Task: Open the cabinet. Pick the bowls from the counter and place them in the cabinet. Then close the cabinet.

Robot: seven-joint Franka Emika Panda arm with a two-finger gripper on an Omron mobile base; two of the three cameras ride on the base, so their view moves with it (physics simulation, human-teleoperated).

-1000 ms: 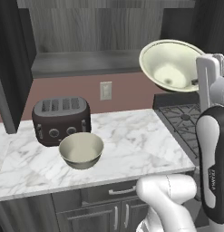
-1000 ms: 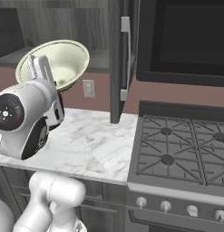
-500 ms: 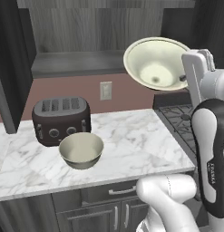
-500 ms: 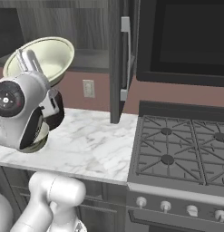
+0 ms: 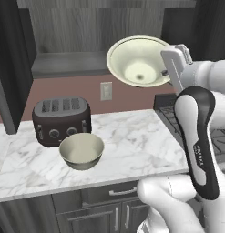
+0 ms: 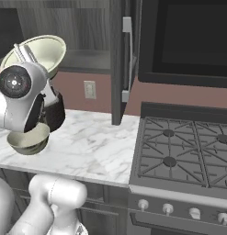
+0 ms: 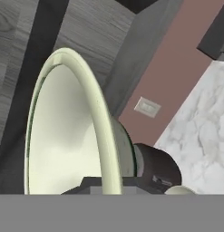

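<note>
My gripper (image 5: 167,73) is shut on the right rim of a cream bowl (image 5: 138,61), held tipped on edge in the air in front of the open cabinet (image 5: 68,63). From the other side the held bowl (image 6: 40,51) hangs level with the cabinet's shelf. In the hand view its rim (image 7: 93,118) runs up from the gripper (image 7: 109,183). The second bowl (image 5: 81,150), beige-grey outside, rests upright on the marble counter (image 5: 132,136) in front of the toaster. That same bowl (image 6: 29,140) sits partly behind my arm.
A dark toaster (image 5: 61,119) stands at the back of the counter. The cabinet's doors stand open: one at the left (image 5: 9,68), one edge-on with a silver handle (image 6: 127,55). A black gas stove (image 6: 188,151) lies to the right under a dark microwave (image 6: 188,41).
The arm has carried the held bowl leftward and slightly up, from over the stove's edge to in front of the open cabinet. The bowl on the counter has not moved.
</note>
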